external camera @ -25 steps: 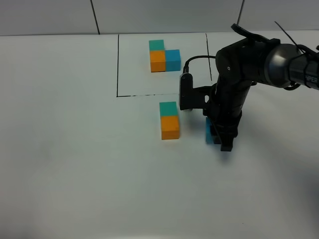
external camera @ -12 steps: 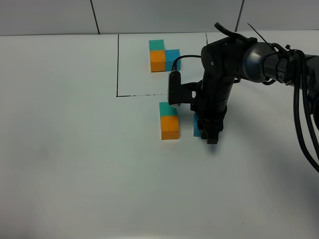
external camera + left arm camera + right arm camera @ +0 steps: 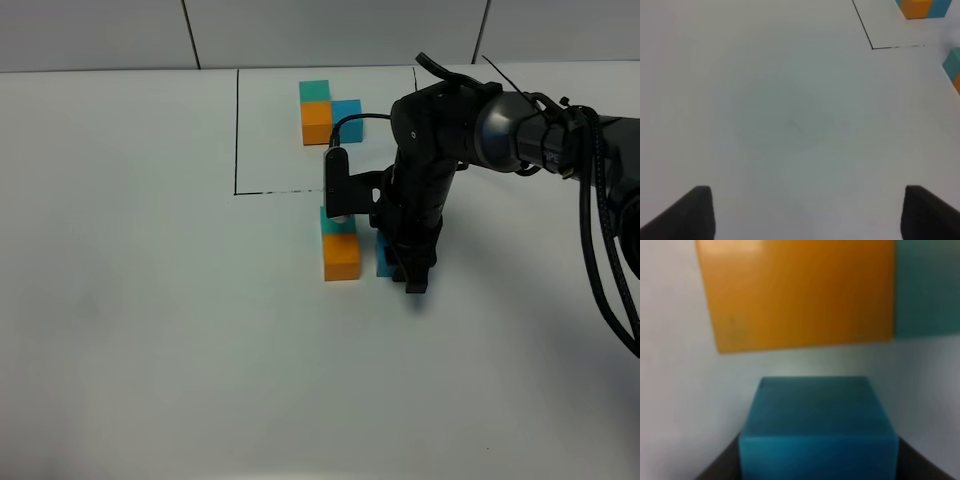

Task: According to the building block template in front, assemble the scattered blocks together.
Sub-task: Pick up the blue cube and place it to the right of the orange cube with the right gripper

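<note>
The template, a teal [image 3: 314,91], orange [image 3: 317,122] and blue [image 3: 349,111] cube cluster, sits inside a thin black outline [image 3: 236,130] at the back. In front of the outline, a loose teal cube [image 3: 337,221] touches a loose orange cube [image 3: 342,256]. My right gripper [image 3: 400,264] is shut on the loose blue cube [image 3: 384,257], low at the table just right of the orange cube. In the right wrist view the blue cube [image 3: 817,422] sits a small gap from the orange cube [image 3: 800,292], with the teal cube [image 3: 927,287] beside that. My left gripper [image 3: 805,215] is open and empty over bare table.
The white table [image 3: 150,330] stretches wide on the left and in front. The right arm's cable [image 3: 352,119] arcs over the template's blue cube. The left wrist view catches the outline corner [image 3: 872,47] and the loose cubes' edge [image 3: 955,67].
My right gripper has moved left with the blue cube, from well right of the orange cube to close beside it. The teal and orange cubes have not moved.
</note>
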Available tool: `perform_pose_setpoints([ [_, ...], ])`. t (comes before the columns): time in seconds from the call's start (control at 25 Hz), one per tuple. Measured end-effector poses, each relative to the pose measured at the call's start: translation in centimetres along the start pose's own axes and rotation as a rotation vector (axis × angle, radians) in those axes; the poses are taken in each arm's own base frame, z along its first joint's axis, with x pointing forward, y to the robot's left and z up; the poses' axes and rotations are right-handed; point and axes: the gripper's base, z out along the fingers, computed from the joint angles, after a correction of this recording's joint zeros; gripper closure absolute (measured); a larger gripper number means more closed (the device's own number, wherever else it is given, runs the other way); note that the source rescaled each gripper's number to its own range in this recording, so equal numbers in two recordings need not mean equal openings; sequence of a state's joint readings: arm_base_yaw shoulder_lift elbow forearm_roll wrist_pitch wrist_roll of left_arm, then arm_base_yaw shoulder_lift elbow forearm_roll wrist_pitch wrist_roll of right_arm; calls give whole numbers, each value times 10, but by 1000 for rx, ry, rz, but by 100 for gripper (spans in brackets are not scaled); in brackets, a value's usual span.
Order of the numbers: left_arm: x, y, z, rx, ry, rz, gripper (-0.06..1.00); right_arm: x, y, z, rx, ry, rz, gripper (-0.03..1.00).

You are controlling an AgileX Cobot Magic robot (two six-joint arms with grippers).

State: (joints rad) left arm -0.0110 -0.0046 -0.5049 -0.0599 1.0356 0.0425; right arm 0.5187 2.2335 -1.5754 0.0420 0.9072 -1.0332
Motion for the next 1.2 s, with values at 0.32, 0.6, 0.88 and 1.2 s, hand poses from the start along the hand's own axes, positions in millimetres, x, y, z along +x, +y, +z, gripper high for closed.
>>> perform_pose_setpoints([
  [0.32, 0, 0, 0, 0, 0, 0, 24, -6, 1, 0, 16, -18, -9, 95],
  [0.6, 0, 0, 0, 0, 0, 0, 24, -10, 3, 0, 25, -31, -13, 95],
  [0.88, 0, 0, 0, 0, 0, 0, 24, -14, 4, 4, 14, -39, -12, 95],
  [1.2, 0, 0, 0, 0, 0, 0, 24, -15, 4, 6, 1, -37, -8, 95],
])
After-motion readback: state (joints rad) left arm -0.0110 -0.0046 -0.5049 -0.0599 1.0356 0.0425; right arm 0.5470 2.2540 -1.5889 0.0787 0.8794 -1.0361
